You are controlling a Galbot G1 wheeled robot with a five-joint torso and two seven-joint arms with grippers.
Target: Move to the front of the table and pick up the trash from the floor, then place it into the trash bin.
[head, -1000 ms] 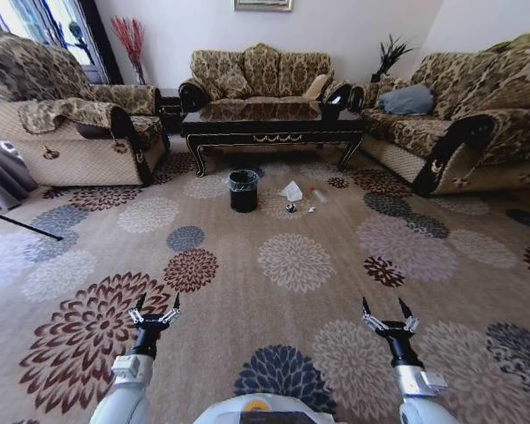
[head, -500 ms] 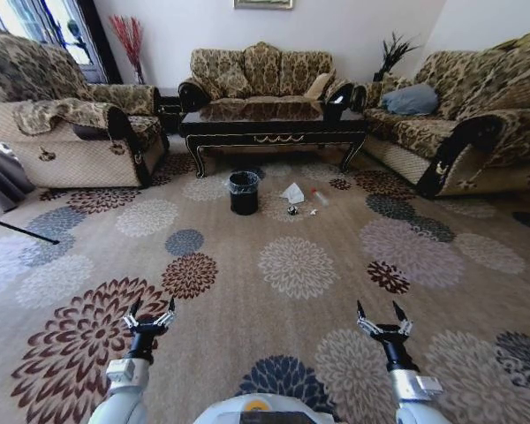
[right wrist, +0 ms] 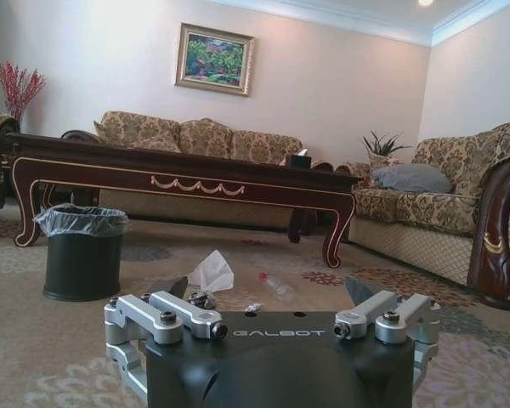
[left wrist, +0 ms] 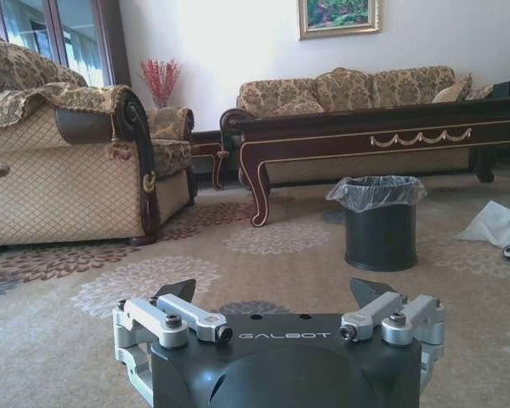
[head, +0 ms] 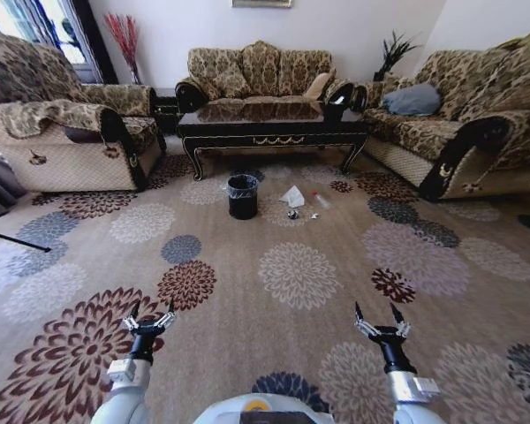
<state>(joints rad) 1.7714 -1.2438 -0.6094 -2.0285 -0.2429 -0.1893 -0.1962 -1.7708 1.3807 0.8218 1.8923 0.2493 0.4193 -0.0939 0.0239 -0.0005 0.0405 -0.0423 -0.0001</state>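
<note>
The dark brown table [head: 274, 124] with gold trim stands far ahead, before the middle sofa. On the carpet in front of it stands the black trash bin [head: 242, 195] with its liner bag. Just right of the bin lies the trash: a crumpled white tissue [head: 292, 195], a clear tube [head: 321, 201] and small scraps [head: 292, 213]. The bin [left wrist: 379, 223] and tissue [right wrist: 211, 273] also show from the wrists. My left gripper [head: 150, 315] and right gripper [head: 379, 321] hang open and empty low in front of me, far short of the trash.
Patterned sofas flank the carpet: one at left [head: 62, 132], one at right [head: 477, 124], one behind the table [head: 256, 75]. A thin dark rod [head: 13, 238] lies on the floor at far left. Open flowered carpet stretches between me and the bin.
The whole view has shifted: table, bin and trash sit slightly nearer and the room has slid a little, so the camera has moved forward. Both grippers keep their open pose.
</note>
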